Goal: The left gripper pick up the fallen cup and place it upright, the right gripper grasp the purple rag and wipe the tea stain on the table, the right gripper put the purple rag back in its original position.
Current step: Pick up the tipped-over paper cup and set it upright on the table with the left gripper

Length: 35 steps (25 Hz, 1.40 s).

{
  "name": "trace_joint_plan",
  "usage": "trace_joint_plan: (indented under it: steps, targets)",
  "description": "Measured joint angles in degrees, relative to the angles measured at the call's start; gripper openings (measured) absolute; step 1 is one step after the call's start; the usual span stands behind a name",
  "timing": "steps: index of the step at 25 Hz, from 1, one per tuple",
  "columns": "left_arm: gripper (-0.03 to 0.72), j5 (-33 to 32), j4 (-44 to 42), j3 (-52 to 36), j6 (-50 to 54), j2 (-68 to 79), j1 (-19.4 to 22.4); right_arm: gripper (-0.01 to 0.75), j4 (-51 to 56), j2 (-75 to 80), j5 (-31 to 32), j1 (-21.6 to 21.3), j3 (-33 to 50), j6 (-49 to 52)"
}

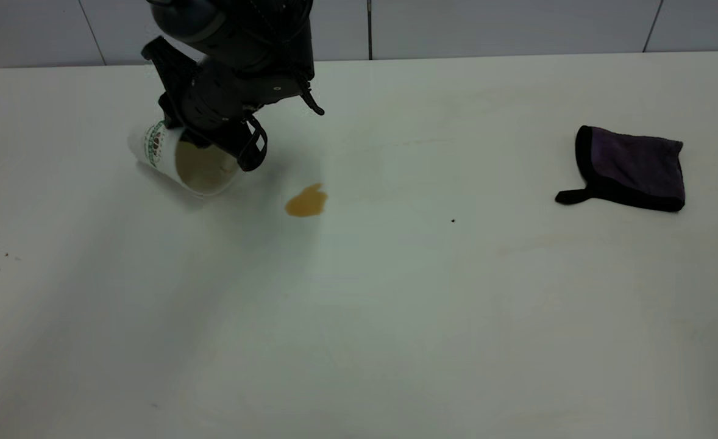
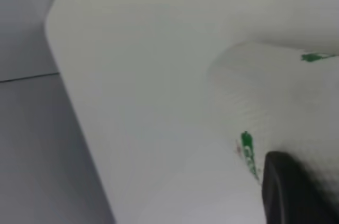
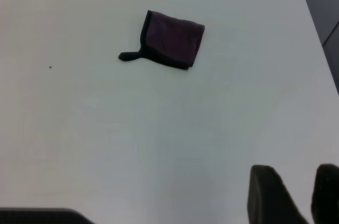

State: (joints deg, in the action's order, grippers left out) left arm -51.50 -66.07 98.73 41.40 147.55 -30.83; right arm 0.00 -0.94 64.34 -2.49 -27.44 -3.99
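Observation:
The white paper cup (image 1: 170, 160) with its green logo lies tilted at the table's left rear, its tea-stained mouth facing the camera. My left gripper (image 1: 216, 145) reaches down from above and is shut on the cup at its rim; in the left wrist view one black finger (image 2: 294, 192) presses against the cup wall (image 2: 275, 102). The amber tea stain (image 1: 306, 201) sits on the table (image 1: 395, 305) just right of the cup. The purple rag (image 1: 633, 167) (image 3: 172, 38) lies flat at the right. My right gripper (image 3: 307, 195) hovers open, well away from the rag.
A tiny dark speck (image 1: 453, 221) marks the table's middle, and a few more specks lie at the left front (image 1: 5, 256). A tiled wall runs behind the table's far edge. The table's corner and the wall beyond show in the left wrist view.

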Motion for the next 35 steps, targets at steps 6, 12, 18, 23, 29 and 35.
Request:
trace_joint_plan:
  steps: [6,12,18,23,29,35]
  targets:
    - [-0.023,-5.2,12.2,8.4,-14.8,-0.7,1.3,0.237,0.0,0.0,0.0,0.0,0.0,0.0]
    - [-0.023,-8.7,40.2,23.0,-35.7,-5.4,8.5,0.237,0.0,0.0,0.0,0.0,0.0,0.0]
    - [-0.024,-9.1,61.2,28.5,-46.9,-6.3,16.4,0.237,0.0,0.0,0.0,0.0,0.0,0.0]
    - [-0.024,-8.3,69.3,28.6,-52.0,-4.9,21.7,0.237,0.0,0.0,0.0,0.0,0.0,0.0]
    - [-0.024,-6.4,78.1,28.6,-55.3,-1.6,26.5,0.238,0.0,0.0,0.0,0.0,0.0,0.0]
    - [-0.016,-5.0,81.9,28.6,-55.9,2.1,28.5,0.238,0.0,0.0,0.0,0.0,0.0,0.0]
